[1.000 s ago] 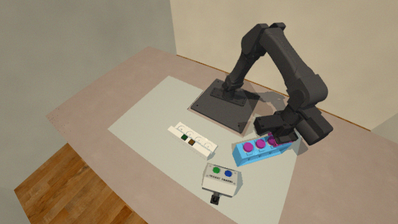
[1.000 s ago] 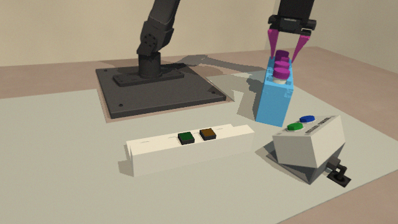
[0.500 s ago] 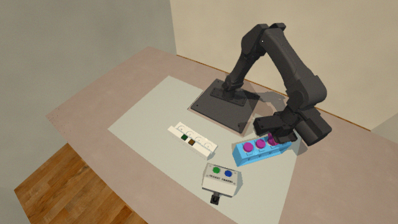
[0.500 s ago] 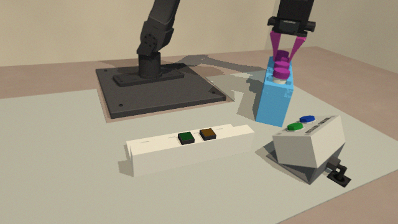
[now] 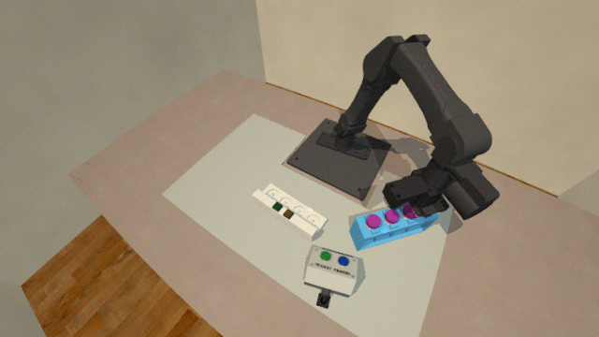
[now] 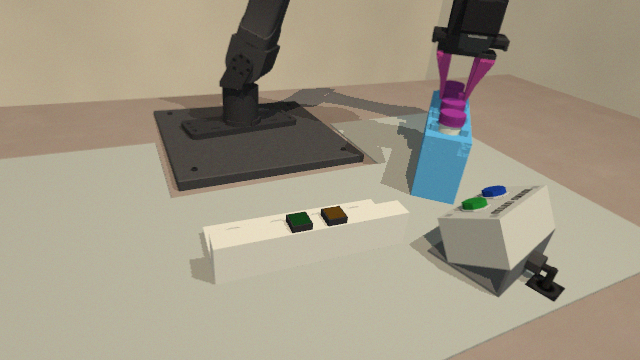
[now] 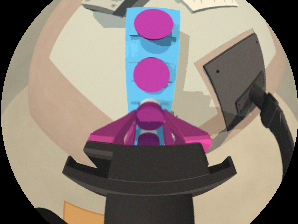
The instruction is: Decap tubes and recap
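The blue decapping station [image 5: 392, 227] stands on the mat to the right of the arm's base, with magenta caps on its tubes. My gripper [image 5: 414, 211] reaches down over the end of the station nearest the arm. Its magenta fingers are shut on the cap of tube 2 [image 7: 149, 116], the second cap from that end, which sits on its tube. It also shows in the exterior view [image 6: 454, 89]. The caps of tube 3 [image 7: 152, 74] and tube 4 [image 7: 156, 23] sit on their tubes. The cap of tube 1 [image 7: 148, 140] is mostly hidden under my gripper.
The white cap tray [image 5: 290, 211] lies left of the station, its nests empty. Its green lamp [image 6: 299, 221] and amber lamp [image 6: 334, 215] are dark. The key desk [image 5: 333, 269] carries the blue CYCLE key [image 5: 343, 261] and the green READY key [image 5: 325, 256].
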`<state>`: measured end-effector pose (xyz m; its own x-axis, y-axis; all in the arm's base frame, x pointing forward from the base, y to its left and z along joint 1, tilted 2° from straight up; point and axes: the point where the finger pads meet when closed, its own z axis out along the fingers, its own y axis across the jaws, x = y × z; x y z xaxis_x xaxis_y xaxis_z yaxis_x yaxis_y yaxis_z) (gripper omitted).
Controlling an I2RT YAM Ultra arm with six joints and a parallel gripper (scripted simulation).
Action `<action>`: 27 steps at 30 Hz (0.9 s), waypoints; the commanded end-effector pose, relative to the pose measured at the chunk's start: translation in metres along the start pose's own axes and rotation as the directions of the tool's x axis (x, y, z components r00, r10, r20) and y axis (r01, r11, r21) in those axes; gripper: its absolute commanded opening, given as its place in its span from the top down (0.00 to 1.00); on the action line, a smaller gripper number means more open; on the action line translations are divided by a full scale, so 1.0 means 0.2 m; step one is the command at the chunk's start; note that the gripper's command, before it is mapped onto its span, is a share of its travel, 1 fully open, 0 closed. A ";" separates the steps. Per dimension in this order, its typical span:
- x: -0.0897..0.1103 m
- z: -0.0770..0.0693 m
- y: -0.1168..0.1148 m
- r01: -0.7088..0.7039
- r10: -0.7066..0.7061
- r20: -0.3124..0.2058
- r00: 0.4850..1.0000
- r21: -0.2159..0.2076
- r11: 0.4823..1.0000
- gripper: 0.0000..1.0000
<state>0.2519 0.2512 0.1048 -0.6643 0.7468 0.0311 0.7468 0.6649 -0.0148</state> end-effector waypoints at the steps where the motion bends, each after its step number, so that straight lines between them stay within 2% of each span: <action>1: 0.00 -0.02 0.00 0.163 -0.163 0.002 0.987 -0.010 0.987 1.00; 4: 0.00 -0.02 0.00 0.309 -0.309 0.004 0.951 -0.010 0.951 1.00; 7: 0.00 -0.02 0.00 0.447 -0.447 0.005 0.894 -0.009 0.894 1.00; 10: 0.00 -0.02 0.00 0.576 -0.576 0.006 0.817 -0.008 0.817 1.00; 14: 0.00 -0.02 0.00 0.727 -0.727 0.008 0.687 -0.007 0.687 1.00; 16: 0.00 -0.02 0.00 0.727 -0.727 0.008 0.687 -0.007 0.687 1.00; 21: 0.00 -0.02 0.00 0.874 -0.874 0.009 0.486 -0.005 0.485 1.00; 27: 0.00 -0.02 0.00 0.979 -0.979 0.010 0.205 -0.002 0.205 1.00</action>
<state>0.2519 0.2513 0.1054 -0.9520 -0.3052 0.0250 -0.3047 0.9522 0.0231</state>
